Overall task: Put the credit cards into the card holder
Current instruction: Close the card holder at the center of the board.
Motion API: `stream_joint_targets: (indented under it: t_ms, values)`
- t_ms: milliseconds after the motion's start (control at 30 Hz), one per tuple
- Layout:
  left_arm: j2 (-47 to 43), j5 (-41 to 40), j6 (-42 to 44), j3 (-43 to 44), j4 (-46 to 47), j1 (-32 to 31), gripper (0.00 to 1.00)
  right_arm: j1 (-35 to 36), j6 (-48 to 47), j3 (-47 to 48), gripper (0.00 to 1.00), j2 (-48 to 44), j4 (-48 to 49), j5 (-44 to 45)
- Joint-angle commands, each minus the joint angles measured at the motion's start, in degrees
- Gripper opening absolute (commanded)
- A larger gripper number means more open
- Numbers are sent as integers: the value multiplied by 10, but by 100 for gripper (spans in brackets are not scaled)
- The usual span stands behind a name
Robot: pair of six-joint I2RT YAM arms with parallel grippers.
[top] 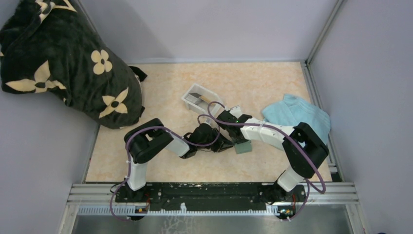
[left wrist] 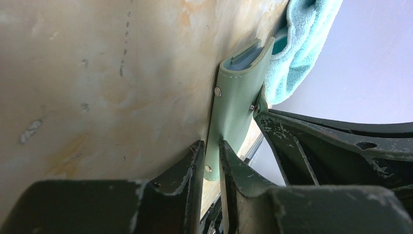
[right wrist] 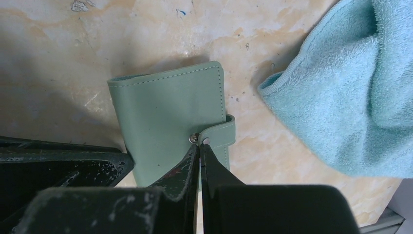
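The grey-green card holder (top: 242, 146) lies folded on the table between both arms. In the left wrist view the card holder (left wrist: 238, 92) shows edge-on, and my left gripper (left wrist: 210, 144) is part open at its near edge. From the right wrist view, the card holder (right wrist: 165, 112) shows its outer face and snap strap (right wrist: 219, 134). My right gripper (right wrist: 198, 145) is shut, its tips pinched at the strap's end beside the metal stud. The strap's end sits just off the stud. Credit cards (top: 198, 96), dark and yellowish, lie in the white tray (top: 187, 101) behind the arms.
A light blue towel (top: 297, 114) lies bunched just right of the card holder, close to the right arm. A large dark cloth with pale flowers (top: 68, 63) fills the back left corner. Grey walls close the table on three sides.
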Motion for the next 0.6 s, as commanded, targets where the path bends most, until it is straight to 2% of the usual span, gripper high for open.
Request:
stream_joint_targets:
  t_ms: [0,567]
  values:
    - [32,-15,21,-10,-85,-3,26,8,0,18,2,3,7,-4]
    - [27,-12,30,-12,-92,2,26,8,-3,41,1,9,12,13]
